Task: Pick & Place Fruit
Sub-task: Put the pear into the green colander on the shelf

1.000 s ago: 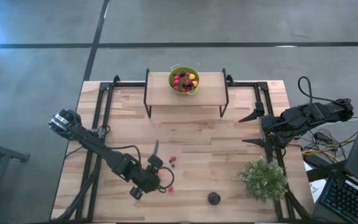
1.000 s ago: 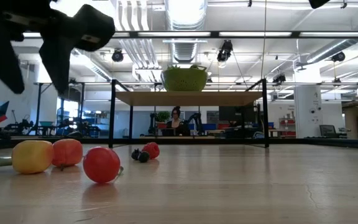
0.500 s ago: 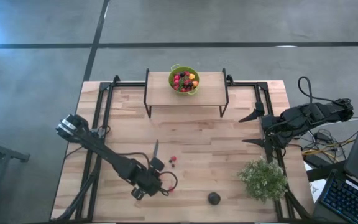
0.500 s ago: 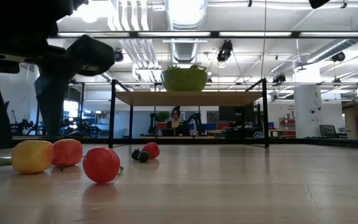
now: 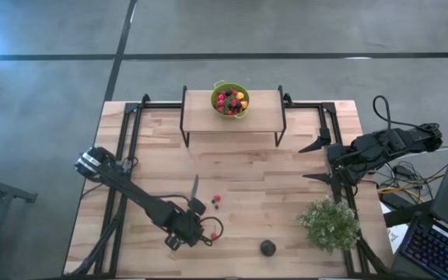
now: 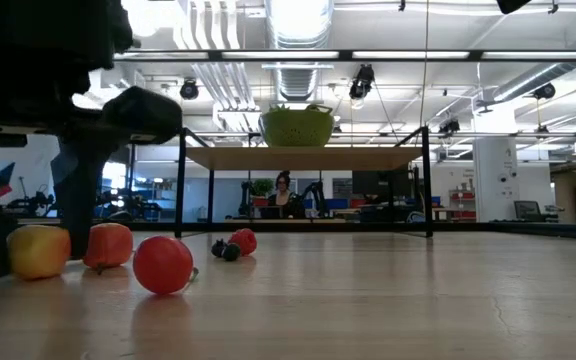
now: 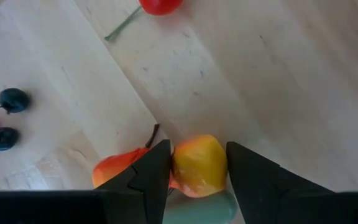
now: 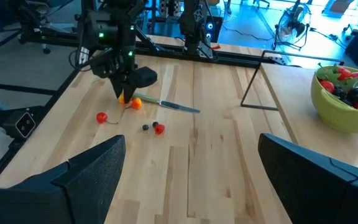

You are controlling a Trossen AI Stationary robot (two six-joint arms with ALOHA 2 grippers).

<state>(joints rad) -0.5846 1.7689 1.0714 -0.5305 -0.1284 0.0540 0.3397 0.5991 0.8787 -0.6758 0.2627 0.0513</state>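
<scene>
Left gripper (image 7: 196, 167) has dropped since the last frame; fingers now straddle the yellow-orange fruit (image 7: 198, 165), jaws narrow, either side of it, touching or nearly so. It sits on the table (image 5: 286, 167), lower left of centre in the high view. An orange-red fruit (image 6: 108, 245) is just beside it, red cherry (image 6: 163, 264) near, and a red and two dark berries (image 5: 217, 201) up-right. The dark round object (image 5: 267, 247) and plant (image 5: 330, 223) sit near the bottom edge. Centre is bare wood. Green bowl (image 5: 230, 99) of fruit sits top centre on the shelf. Right gripper (image 8: 188, 162) is wide open at the right edge, unchanged.
</scene>
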